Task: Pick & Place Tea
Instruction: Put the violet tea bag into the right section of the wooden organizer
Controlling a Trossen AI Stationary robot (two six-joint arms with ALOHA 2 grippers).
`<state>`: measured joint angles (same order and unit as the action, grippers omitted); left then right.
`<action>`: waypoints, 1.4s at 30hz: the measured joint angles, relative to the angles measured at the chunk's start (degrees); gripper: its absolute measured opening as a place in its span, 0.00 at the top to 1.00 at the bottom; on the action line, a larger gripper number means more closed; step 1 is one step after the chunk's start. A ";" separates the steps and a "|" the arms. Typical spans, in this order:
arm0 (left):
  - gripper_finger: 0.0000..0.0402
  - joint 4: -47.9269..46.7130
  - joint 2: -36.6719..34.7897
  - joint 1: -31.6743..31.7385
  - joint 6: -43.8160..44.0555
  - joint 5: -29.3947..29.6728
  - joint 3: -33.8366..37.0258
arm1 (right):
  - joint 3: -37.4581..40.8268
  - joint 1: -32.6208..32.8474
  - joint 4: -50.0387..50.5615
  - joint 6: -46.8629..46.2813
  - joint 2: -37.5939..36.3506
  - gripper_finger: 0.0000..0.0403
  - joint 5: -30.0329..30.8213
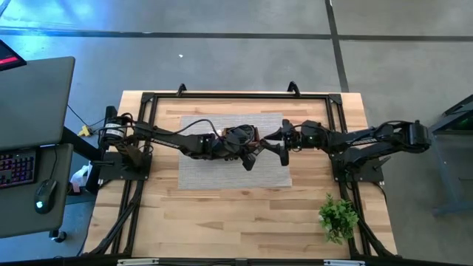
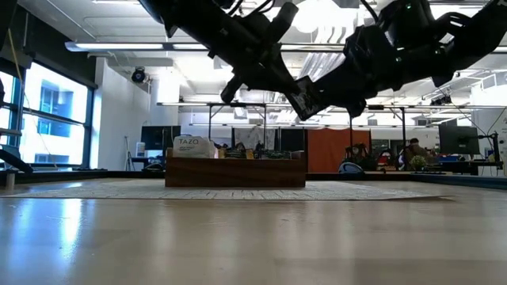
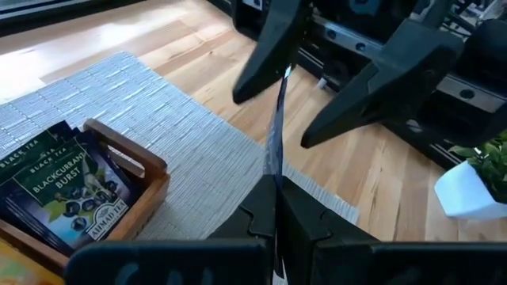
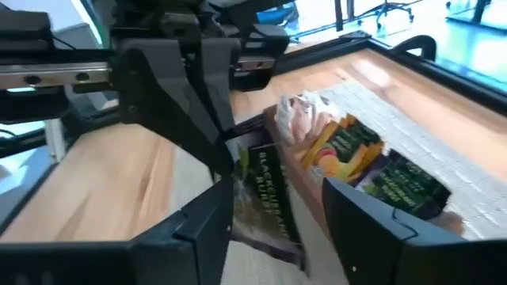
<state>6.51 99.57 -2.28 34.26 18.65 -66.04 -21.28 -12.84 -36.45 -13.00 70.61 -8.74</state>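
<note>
Tea sachet (image 3: 275,131), dark with blackcurrant print, hangs edge-up above the grey mat (image 3: 198,150), just beside the wooden tray (image 3: 131,170). The left gripper (image 3: 276,194) is clamped together on its upper edge. The right gripper (image 3: 337,83) faces it with fingers spread apart on either side of the sachet's lower part, not pinching it. More sachets (image 4: 372,162), dark green and orange-yellow, lie in the tray. A small green plant (image 1: 338,216) stands well apart from the tray, near the table's (image 1: 222,222) corner.
</note>
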 joint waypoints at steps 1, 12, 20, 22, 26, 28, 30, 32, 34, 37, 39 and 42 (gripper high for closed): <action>1.00 0.12 0.00 0.02 0.00 0.00 0.00 | 0.00 0.00 -0.04 -0.43 0.00 0.53 -0.47; 1.00 0.24 0.00 -0.02 0.00 1.51 0.00 | 0.00 0.11 -0.93 0.11 0.00 0.95 -5.96; 1.00 0.96 0.00 0.04 -2.50 0.90 0.00 | 0.00 0.11 -1.28 0.14 0.00 0.99 -1.55; 1.00 0.97 0.00 0.06 -4.42 0.04 0.00 | 0.00 0.11 -1.53 -0.15 0.01 0.99 -1.56; 1.00 0.69 0.00 0.04 -10.46 -0.06 0.00 | -0.37 0.11 -0.95 -0.47 0.02 0.99 -2.53; 1.00 0.54 0.00 0.06 -11.02 0.67 0.00 | -0.43 0.11 -0.30 -0.94 0.02 0.99 -2.52; 1.00 0.18 0.00 0.31 -11.29 1.39 0.00 | -0.58 0.13 0.55 -1.07 0.02 1.00 -2.53; 1.00 -0.62 0.00 0.52 -11.84 1.14 -0.02 | -0.59 0.23 0.89 -1.70 0.02 1.00 -2.13; 1.00 -1.65 0.00 1.10 -12.15 1.00 -0.10 | -0.59 0.81 1.06 -1.86 0.02 1.00 -0.69; 1.00 -3.86 0.00 2.18 -13.07 -0.54 -0.22 | -0.59 2.12 1.66 -1.67 0.02 1.00 0.35; 1.00 -4.74 0.00 3.25 -13.07 -3.32 -0.24 | -0.61 3.30 2.84 -1.55 0.02 1.00 2.05; 1.00 -4.35 0.02 4.68 -13.10 -9.26 -0.08 | -0.63 4.78 5.42 -0.51 0.02 1.00 6.97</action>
<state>2.17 99.59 2.40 21.16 9.39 -66.12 -21.91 -8.06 -31.03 -13.52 70.63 -1.77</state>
